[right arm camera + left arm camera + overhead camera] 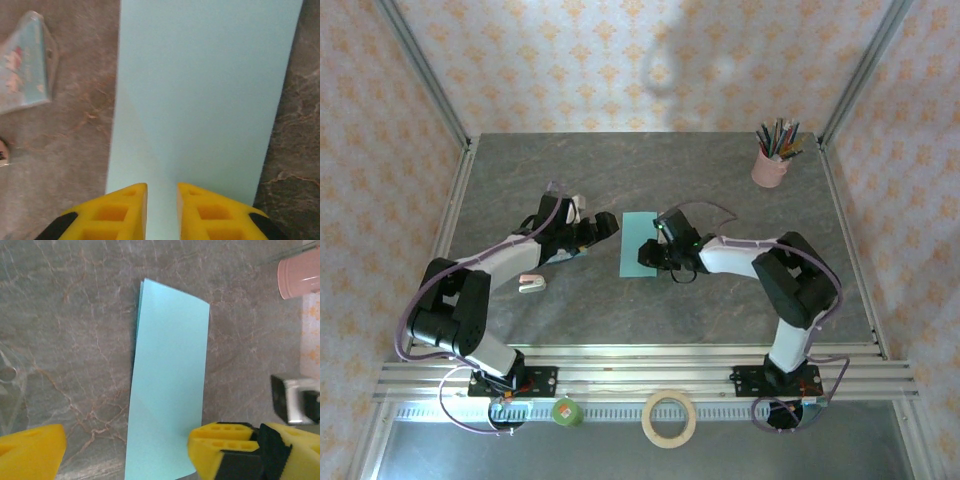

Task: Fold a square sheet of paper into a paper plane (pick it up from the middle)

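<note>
Currently square sheet of paper (634, 243) lies folded to long rectangle, flat on grey table (720, 180), centre of top frame. Left gripper (125, 450) spread wide, empty; one yellow finger (220, 442) over sheet's lower right edge, other at lower left corner of wrist frame. Right gripper (161, 210) bottom centre of own frame, fingers nearly together, slim gap, flat sheet visible through it, nothing clamped. Pink cup (770, 165) of pencils upper right.
</note>
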You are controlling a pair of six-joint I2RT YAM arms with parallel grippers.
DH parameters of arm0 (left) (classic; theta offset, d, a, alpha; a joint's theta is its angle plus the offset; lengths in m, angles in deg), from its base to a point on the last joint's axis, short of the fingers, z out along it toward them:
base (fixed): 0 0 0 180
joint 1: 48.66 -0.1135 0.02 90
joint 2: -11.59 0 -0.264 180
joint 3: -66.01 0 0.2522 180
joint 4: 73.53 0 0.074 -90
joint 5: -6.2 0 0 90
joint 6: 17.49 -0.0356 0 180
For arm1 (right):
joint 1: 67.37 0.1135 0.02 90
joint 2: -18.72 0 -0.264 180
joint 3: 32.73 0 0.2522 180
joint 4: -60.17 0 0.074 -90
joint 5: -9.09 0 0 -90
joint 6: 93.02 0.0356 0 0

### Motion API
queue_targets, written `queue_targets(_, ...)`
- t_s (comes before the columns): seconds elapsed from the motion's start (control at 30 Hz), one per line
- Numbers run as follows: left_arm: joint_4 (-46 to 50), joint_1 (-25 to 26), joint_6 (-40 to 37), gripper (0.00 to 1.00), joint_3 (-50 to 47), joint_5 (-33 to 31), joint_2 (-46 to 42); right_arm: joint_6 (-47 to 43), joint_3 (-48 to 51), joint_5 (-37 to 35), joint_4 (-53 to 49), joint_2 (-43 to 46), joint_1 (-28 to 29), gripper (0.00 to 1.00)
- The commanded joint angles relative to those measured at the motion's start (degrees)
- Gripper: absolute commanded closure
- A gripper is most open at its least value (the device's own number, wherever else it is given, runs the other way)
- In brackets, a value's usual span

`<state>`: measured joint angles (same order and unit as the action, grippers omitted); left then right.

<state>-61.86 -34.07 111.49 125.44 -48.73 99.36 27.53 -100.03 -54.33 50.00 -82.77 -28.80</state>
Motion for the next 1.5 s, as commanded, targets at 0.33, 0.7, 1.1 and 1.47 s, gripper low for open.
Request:
queue_targets(0.33,-8.7,0.2,7.5,0.13,-8.4,9.4,1.1,18.8,1.9,-3.8,10.8,-2.0,-2.7,0.83)
queue_targets(0.7,-7.1,2.7,6.9,0.5,-7.2,10.5,5.5,19.9,3.3,-4.9,8.2,-5.2,-3.8,0.85)
queue_targets(1.1,-6.6,4.2,5.7,0.69,-4.3,11.4,9.2,20.3,5.0,-4.1,8.7,-5.6,-4.2,0.86)
queue_targets(1.47,-7.4,4.7,4.6,0.69,-2.1,14.4,12.1,20.2,5.2,-3.6,8.8,-5.9,-4.3,0.86)
